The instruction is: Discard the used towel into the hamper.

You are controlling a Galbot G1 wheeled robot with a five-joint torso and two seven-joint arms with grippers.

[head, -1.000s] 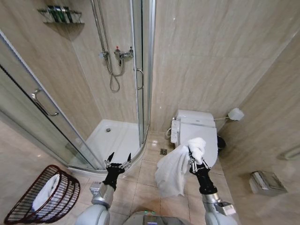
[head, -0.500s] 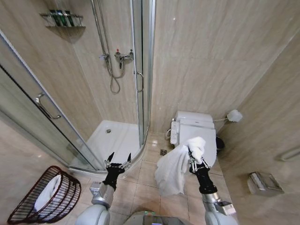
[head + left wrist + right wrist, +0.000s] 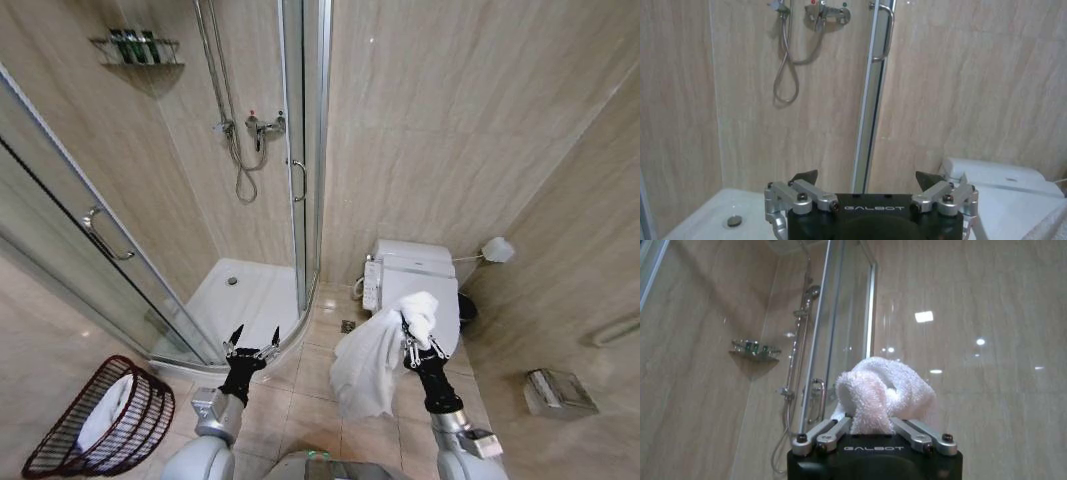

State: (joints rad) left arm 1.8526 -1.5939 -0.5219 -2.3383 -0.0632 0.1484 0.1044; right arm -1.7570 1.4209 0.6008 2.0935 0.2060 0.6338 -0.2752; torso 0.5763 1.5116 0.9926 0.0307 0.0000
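A white towel (image 3: 372, 362) hangs from my right gripper (image 3: 411, 333), which is shut on its bunched top, held up in front of the toilet. In the right wrist view the towel (image 3: 883, 392) bulges out between the closed fingers (image 3: 823, 432). My left gripper (image 3: 253, 340) stands open and empty, raised over the tiled floor near the shower's curved edge; its black fingertips (image 3: 805, 176) are spread wide apart in the left wrist view. The dark-red wire hamper (image 3: 140, 415) stands on the floor at my lower left, tilted, with a white cloth (image 3: 103, 418) inside it.
A glass shower cabin (image 3: 175, 270) with a white tray fills the left and centre. A white toilet (image 3: 412, 278) stands against the back wall, a white socket box on the wall to its right. A small bin or box (image 3: 558, 392) sits on the floor at the right.
The whole head view has shifted slightly, so the camera moved; the hamper sits a little further right, the toilet a little lower and further left in the picture. Both arms hold the same pose, towel still gripped.
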